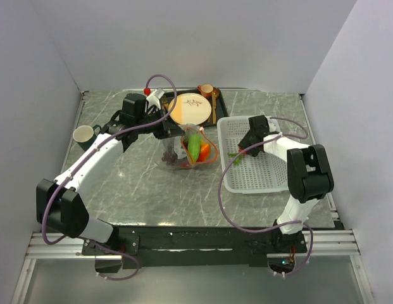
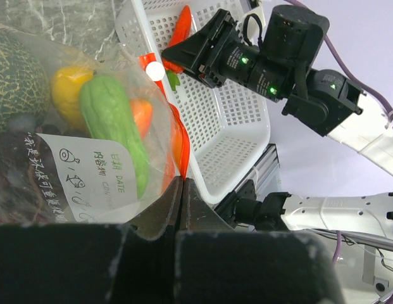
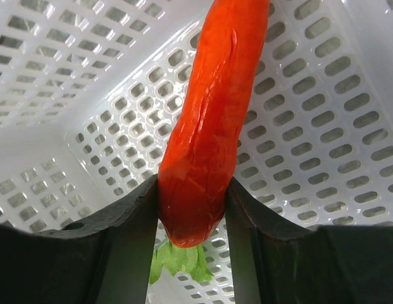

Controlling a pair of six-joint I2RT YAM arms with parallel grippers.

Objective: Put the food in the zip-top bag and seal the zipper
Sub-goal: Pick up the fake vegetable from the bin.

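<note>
The clear zip-top bag lies mid-table and holds food: a green cucumber, a yellow pear, a green melon and an orange piece. My left gripper is shut on the bag's orange-red zipper, holding the mouth up; in the top view this gripper is at the bag's far edge. My right gripper is down in the white basket, both fingers pressed against the thick end of the orange-red carrot, whose green leaves hang below.
The white mesh basket sits right of the bag, with the right gripper inside it. A dark tray with a round plate and a brown cup stands behind the bag. A green mug sits at the far left.
</note>
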